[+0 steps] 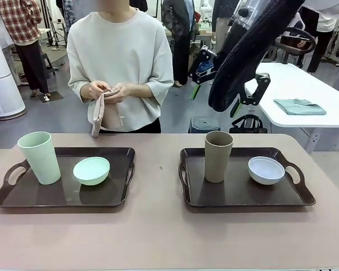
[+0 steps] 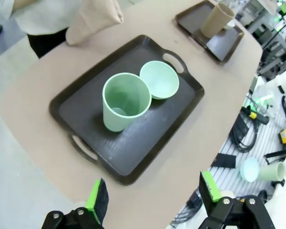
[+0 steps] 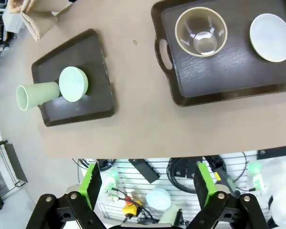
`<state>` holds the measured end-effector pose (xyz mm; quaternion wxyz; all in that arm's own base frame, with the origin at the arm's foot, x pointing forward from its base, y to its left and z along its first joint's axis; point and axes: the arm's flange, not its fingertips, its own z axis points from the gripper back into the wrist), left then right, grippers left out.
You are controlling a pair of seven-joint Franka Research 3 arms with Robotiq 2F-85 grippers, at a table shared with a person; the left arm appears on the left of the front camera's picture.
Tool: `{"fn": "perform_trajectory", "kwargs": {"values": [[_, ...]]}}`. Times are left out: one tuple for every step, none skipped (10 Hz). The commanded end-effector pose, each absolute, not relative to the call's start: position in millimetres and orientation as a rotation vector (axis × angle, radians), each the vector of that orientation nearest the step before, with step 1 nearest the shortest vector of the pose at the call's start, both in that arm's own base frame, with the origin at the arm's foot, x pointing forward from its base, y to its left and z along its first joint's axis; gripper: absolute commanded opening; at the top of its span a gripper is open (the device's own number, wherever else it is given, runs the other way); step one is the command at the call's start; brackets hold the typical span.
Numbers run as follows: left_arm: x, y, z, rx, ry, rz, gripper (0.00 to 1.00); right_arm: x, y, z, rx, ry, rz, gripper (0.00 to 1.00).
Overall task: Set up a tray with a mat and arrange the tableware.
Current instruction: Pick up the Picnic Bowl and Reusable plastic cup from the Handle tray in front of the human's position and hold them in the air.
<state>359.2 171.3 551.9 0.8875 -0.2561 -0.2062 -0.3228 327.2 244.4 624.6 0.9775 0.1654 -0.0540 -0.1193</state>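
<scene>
Beige mat [image 1: 97,118] w/ person [image 1: 121,56], unlaid, so left end effector [image 2: 152,187] & right end effector [image 3: 148,175] hover released, empty.

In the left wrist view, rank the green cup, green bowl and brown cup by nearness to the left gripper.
1. Green cup, near tray, closest to the left gripper.
2. Green bowl, just beyond it, same tray.
3. Brown cup, far tray.

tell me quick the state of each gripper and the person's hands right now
Left gripper: open, empty.
Right gripper: open, empty.
Person's hands: both holding a folded beige cloth.
</scene>
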Motion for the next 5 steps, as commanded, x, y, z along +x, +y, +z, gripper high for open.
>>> {"fn": "perform_trajectory", "kwargs": {"values": [[358.8,170.4,552.1,-0.533,-0.425,-0.664,1.00,329.1,246.1,623.5,0.332,-0.107,-0.240,1.00],[359.2,171.3,551.9,-0.532,-0.429,-0.671,1.00,326.5,245.6,614.3,0.293,-0.102,-0.225,1.00],[370.9,170.1,545.1,-0.495,-0.456,-0.790,1.00,326.5,260.1,610.4,0.268,-0.128,-0.204,1.00],[379.2,167.8,531.6,-0.503,-0.484,-0.884,1.00,325.9,280.1,607.2,0.252,-0.129,-0.137,1.00],[386.3,166.9,522.2,-0.477,-0.506,-0.914,1.00,328.4,300.4,602.6,0.232,-0.125,-0.093,1.00]]}}
